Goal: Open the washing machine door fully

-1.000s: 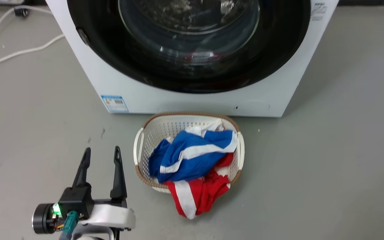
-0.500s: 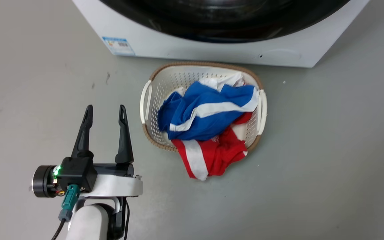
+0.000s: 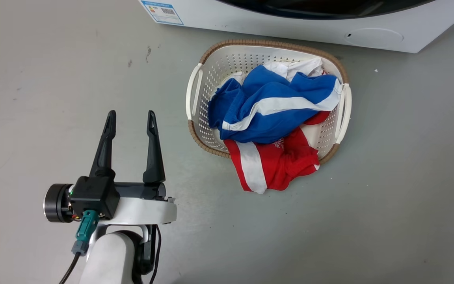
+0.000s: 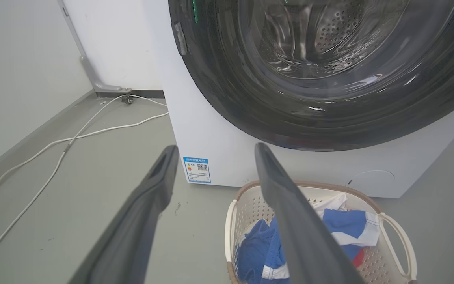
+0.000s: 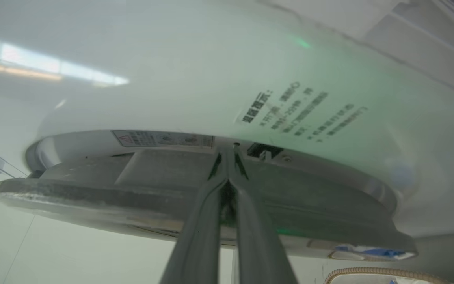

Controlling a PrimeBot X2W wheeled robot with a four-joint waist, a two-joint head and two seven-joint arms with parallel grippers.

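Observation:
The washing machine (image 3: 290,23) stands at the top of the head view, with a sliver of the black washing machine door (image 3: 329,8) above its white base. In the left wrist view the glossy door (image 4: 219,79) covers the machine's front (image 4: 211,134). My left gripper (image 3: 131,114) hangs open and empty over the floor, left of the basket, its open tips (image 4: 215,148) aimed at the machine. My right gripper (image 5: 229,152) is shut, its tips pushed in at the door's grey rim (image 5: 132,185), where that rim meets the white front (image 5: 172,79) beside a latch slot.
A white laundry basket (image 3: 195,90) of blue and red clothes (image 3: 274,106) sits on the grey floor right before the machine. White cables (image 4: 93,130) trail across the floor to the machine's left, near a wall.
The head camera has tilted down and shifted, so the machine has slid up and mostly out of that view. The left gripper stays open in about the same pose.

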